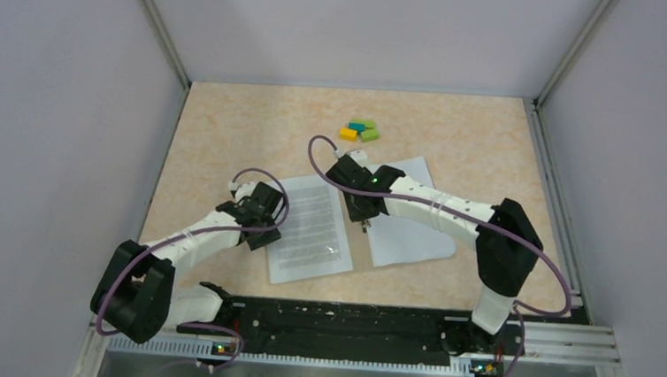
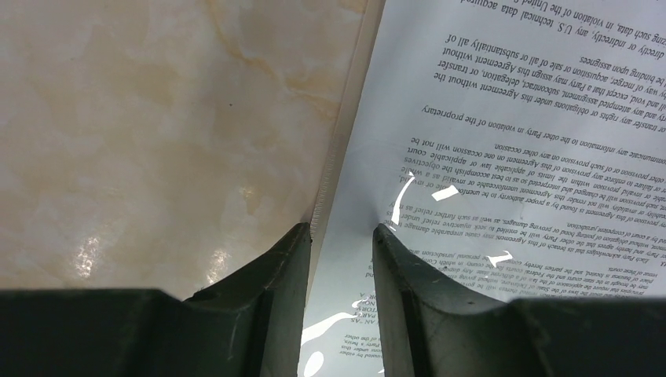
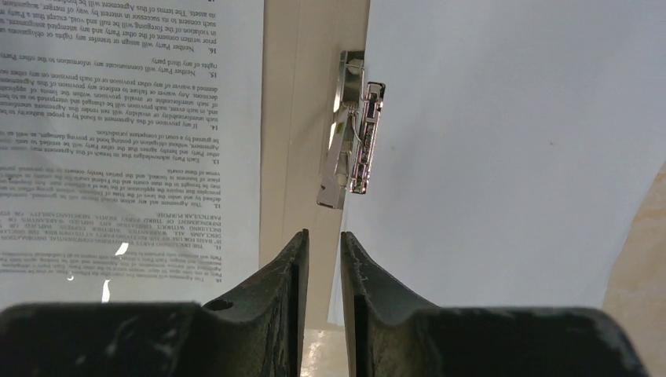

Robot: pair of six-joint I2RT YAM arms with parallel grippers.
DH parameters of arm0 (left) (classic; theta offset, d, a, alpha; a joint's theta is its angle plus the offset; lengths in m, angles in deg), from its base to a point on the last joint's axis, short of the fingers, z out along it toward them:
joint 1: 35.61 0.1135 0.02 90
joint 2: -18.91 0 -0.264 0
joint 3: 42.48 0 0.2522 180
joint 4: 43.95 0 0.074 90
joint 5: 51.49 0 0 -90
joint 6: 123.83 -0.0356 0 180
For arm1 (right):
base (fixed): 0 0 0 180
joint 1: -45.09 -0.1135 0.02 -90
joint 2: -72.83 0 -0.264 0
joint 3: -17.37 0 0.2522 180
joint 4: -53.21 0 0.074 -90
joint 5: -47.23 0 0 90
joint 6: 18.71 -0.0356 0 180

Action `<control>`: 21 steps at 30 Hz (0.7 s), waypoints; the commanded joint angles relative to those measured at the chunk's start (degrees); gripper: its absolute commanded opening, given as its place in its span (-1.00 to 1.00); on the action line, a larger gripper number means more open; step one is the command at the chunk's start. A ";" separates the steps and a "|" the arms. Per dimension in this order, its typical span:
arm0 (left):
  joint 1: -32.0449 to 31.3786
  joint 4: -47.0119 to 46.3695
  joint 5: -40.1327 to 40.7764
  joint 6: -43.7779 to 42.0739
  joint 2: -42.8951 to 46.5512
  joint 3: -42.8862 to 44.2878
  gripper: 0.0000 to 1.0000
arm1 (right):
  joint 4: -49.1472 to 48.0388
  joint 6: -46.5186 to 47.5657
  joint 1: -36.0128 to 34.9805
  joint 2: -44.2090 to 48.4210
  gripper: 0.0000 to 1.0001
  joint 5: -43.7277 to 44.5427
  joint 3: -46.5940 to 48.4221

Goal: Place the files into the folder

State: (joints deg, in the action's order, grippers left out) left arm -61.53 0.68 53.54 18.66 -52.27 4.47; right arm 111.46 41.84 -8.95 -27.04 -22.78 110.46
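Your left gripper [image 2: 342,229] stood open astride the 9 o'clock edge of the printed file [image 1: 309,227] at bench centre. Your right gripper [image 3: 323,236], barely parted, held nothing. That sheet likely handled light and floppy, so pinch an edge. The right wrist and top external views showed the metal clip [image 3: 353,133] on the folder [image 3: 305,94].

A beige marbled table [image 1: 458,126] lies between plain grey walls [image 1: 50,133]. Four small blocks [image 1: 359,130] sit bunched together near its far edge: one yellow, one teal, two green. A metal rail [image 1: 568,334] runs along the near edge.
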 commanded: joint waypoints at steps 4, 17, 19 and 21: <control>0.25 -2.05 -0.98 2.35 -3.41 -2.82 -0.20 | 2.70 2.70 -1.23 -5.24 -0.63 5.10 5.75; 0.54 -1.89 -1.00 2.10 -3.51 -2.79 -0.22 | 3.31 3.89 -2.40 -7.43 -0.73 6.53 8.56; 0.67 -1.91 -1.05 2.09 -3.44 -2.85 -0.22 | 3.32 3.88 -2.41 -7.80 -0.75 6.48 8.52; 0.68 -1.99 -1.12 2.10 -3.44 -2.90 -0.22 | 3.32 3.85 -2.46 -8.12 -0.77 6.32 8.50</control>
State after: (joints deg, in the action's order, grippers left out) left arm -61.24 0.94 53.56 19.03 -52.51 4.61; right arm 114.59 45.18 -10.63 -33.88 -17.71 116.42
